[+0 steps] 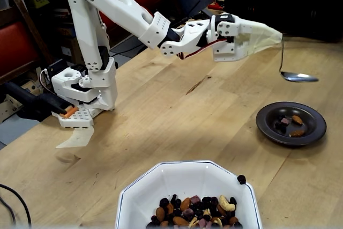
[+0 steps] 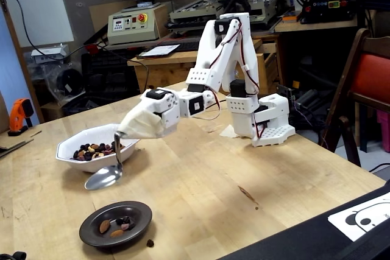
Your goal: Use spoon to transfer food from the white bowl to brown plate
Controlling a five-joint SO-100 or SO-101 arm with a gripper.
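Arm stretched out level above the tabletop (image 1: 177,111)

Cloth-covered fingers (image 1: 257,31) grasp the spoon (image 1: 298,76), hanging at 12 o'clock above the brown plate (image 1: 268,125).

A light wooden table (image 1: 177,116) carried all items. On it were placed: the white bowl (image 1: 161,186) w/ food (image 1: 195,213), the brown plate (image 1: 316,127) w/ a few pcs, the arm base (image 2: 268,127), and one stray dark piece (image 2: 150,243) beside the plate.
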